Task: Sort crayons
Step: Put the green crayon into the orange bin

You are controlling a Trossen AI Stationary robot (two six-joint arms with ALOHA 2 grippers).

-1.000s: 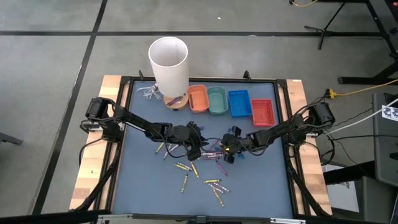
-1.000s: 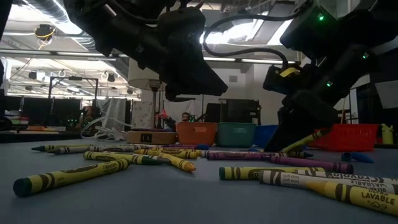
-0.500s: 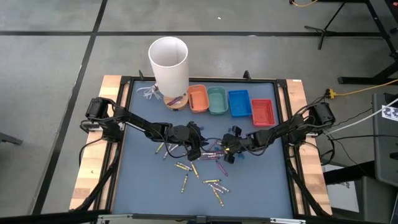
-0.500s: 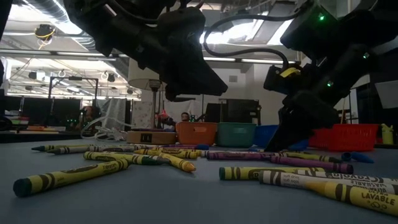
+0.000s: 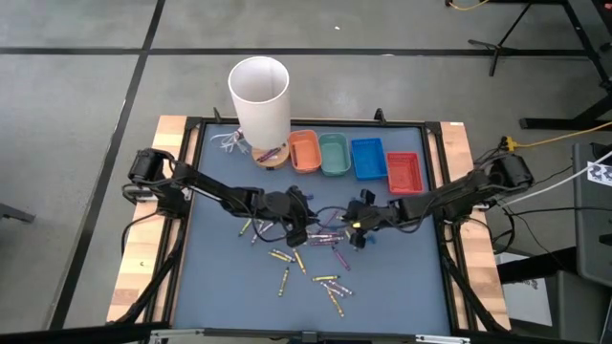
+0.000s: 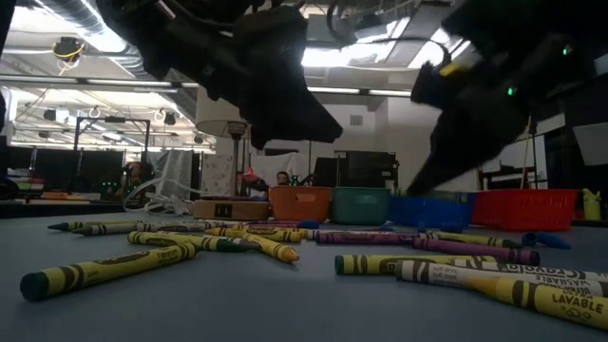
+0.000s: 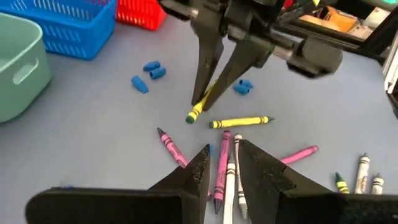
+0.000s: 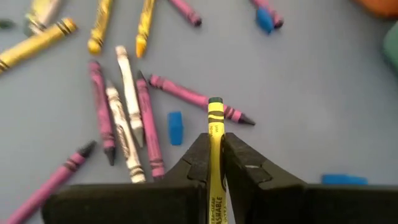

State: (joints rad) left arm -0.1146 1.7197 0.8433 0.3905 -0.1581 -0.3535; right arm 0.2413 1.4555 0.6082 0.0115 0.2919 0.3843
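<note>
Grey concrete floor (image 5: 76,124) crossed by dark lines, ceiling lights (image 6: 104,43) overhead

"WASHABLE" reads on the held yellow crayon (image 8: 215,186).

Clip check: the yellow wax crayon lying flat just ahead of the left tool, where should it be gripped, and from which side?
Grip the flat yellow crayon at mid-length, coming straight down from above with the fingers across its long axis. It is a thin stick lying flat on the blue-grey mat, with bare mat on both long sides there.
</note>
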